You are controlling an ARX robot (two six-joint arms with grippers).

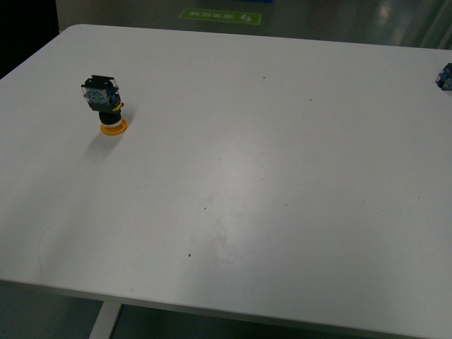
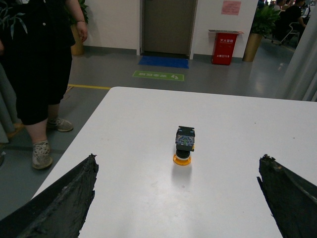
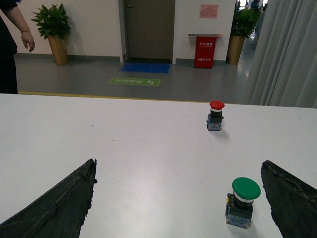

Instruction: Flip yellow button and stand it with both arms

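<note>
Yellow button [image 1: 106, 106] sits cap-down on the left side of the white table [image 1: 247, 212], nothing touching it. Left gripper [image 2: 177, 161] faces it, fingers spread wide; right gripper [image 3: 178, 162] is spread too. Only the right wrist view catches a red button [image 3: 216, 115] and a green button [image 3: 244, 201].

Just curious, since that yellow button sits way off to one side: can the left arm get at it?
Probably yes. The yellow button stands cap-down straight ahead of the open left gripper, with only table surface between them; reach itself I cannot judge.
</note>
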